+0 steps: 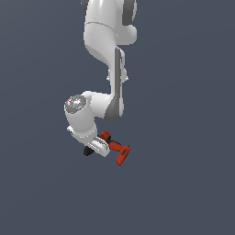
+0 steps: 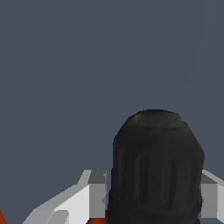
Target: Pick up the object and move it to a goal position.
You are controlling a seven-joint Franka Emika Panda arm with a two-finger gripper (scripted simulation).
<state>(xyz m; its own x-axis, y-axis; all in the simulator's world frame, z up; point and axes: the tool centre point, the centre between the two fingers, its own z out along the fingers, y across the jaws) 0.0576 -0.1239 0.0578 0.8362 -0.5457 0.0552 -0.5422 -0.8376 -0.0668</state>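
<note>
Arm [image 1: 103, 55]: white, reaching down from the exterior view's top | Gripper [image 1: 97, 146]: clamped on the drill [image 1: 117, 149] | Drill: red-orange, held tilted, base toward the exterior view's right | Wrist view: black chuck [image 2: 155, 168] between grey fingers [image 2: 94, 192].

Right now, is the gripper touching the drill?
Touching. In the wrist view both fingers press the drill's black chuck; the exterior view shows the gripper around it.

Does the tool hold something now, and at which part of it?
Yes: the tool grips the red drill by its black chuck, at the front end; the handle and base stick out free.
</note>
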